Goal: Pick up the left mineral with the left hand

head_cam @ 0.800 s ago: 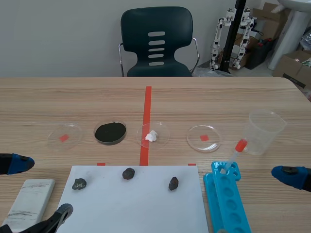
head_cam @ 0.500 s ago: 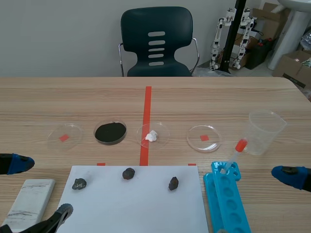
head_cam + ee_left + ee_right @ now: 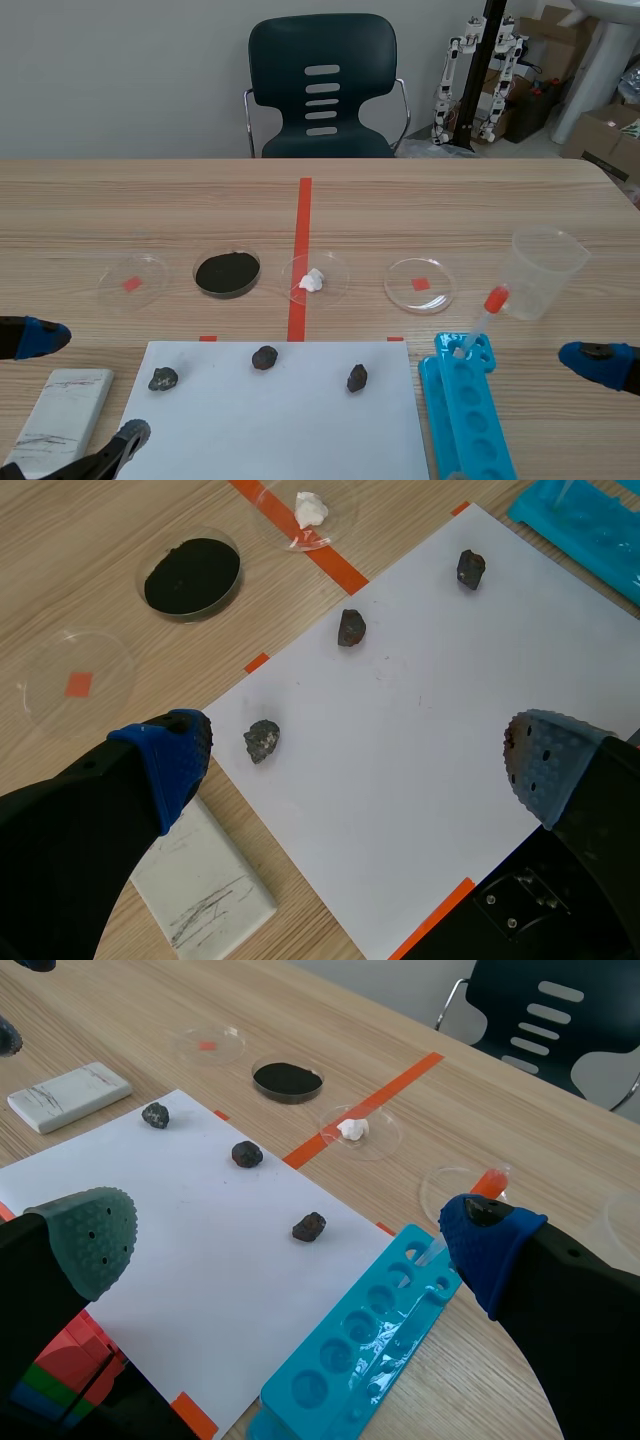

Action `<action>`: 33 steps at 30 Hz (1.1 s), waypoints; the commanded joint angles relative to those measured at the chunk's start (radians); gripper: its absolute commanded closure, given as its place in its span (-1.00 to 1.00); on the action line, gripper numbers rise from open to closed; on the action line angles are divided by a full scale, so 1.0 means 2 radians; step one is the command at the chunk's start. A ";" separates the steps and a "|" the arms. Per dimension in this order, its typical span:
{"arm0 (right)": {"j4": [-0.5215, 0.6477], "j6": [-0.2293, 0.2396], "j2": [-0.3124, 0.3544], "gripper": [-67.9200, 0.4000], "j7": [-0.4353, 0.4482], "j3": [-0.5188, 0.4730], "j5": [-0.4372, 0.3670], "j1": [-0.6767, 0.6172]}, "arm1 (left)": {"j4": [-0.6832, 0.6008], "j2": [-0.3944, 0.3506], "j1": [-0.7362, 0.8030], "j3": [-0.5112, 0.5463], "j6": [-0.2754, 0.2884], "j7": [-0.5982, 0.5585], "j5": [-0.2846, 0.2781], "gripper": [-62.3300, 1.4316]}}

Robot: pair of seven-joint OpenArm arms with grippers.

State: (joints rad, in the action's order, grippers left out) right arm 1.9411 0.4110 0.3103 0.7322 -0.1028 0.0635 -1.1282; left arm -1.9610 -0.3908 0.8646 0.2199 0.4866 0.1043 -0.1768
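Three dark minerals lie on a white paper sheet (image 3: 270,425). The left mineral (image 3: 163,379) is greyish and sits near the sheet's left edge. In the left wrist view this left mineral (image 3: 262,740) lies ahead of my left gripper (image 3: 357,760), closer to its blue-padded finger. The left gripper (image 3: 97,385) is open and holds nothing, hovering above the table's front left. The middle mineral (image 3: 265,357) and the right mineral (image 3: 357,377) rest further right. My right gripper (image 3: 292,1245) is open and empty at the front right.
A white streak slab (image 3: 60,415) lies left of the sheet. Several petri dishes (image 3: 228,272) stand in a row behind it. A blue well tray (image 3: 465,420), a red-bulbed pipette (image 3: 485,310) and a plastic cup (image 3: 545,272) are at the right. A chair (image 3: 322,85) stands behind the table.
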 commanded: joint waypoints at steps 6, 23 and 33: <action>0.004 0.000 0.000 -0.88 0.007 -0.001 -0.005 -0.001 | -0.005 0.000 -0.002 -0.001 -0.002 0.003 -0.007 -0.98; 0.004 0.000 0.000 -0.88 0.006 -0.001 -0.005 -0.001 | -0.004 0.008 -0.109 -0.100 -0.174 0.257 -0.038 -0.97; 0.004 0.000 0.000 -0.88 0.006 -0.001 -0.005 -0.001 | 0.067 0.008 -0.225 -0.210 -0.327 0.359 -0.069 -0.98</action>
State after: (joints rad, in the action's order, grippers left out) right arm 1.9411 0.4107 0.3103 0.7319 -0.1028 0.0635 -1.1282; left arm -1.8324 -0.3737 0.4328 -0.2077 -0.1654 0.8230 -0.3153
